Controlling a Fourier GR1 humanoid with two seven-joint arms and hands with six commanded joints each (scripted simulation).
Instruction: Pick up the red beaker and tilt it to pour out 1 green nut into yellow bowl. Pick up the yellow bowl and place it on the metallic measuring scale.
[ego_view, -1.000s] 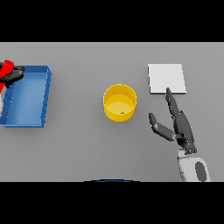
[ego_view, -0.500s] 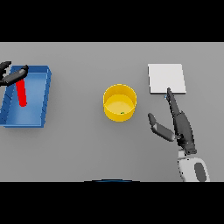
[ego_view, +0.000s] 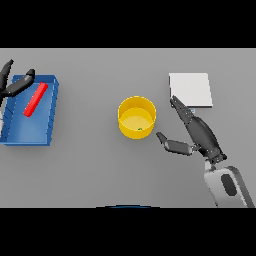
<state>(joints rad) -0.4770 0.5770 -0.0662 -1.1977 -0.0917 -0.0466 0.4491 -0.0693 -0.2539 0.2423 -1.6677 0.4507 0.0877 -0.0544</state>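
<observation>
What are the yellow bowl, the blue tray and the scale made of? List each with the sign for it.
Yellow bowl: probably plastic, judging by its uniform matte colour and smooth thin wall.
Blue tray: likely plastic too, with flat saturated colour and no shine.
Measuring scale: called metallic, but it looks like a plain pale grey-white slab with no gleam, so the material is uncertain.

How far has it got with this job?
Pouring looks done: a green nut lies in the yellow bowl, and the red beaker lies in the blue bin. The right hand, open, sits beside the bowl. Left: moving it onto the scale.
</observation>
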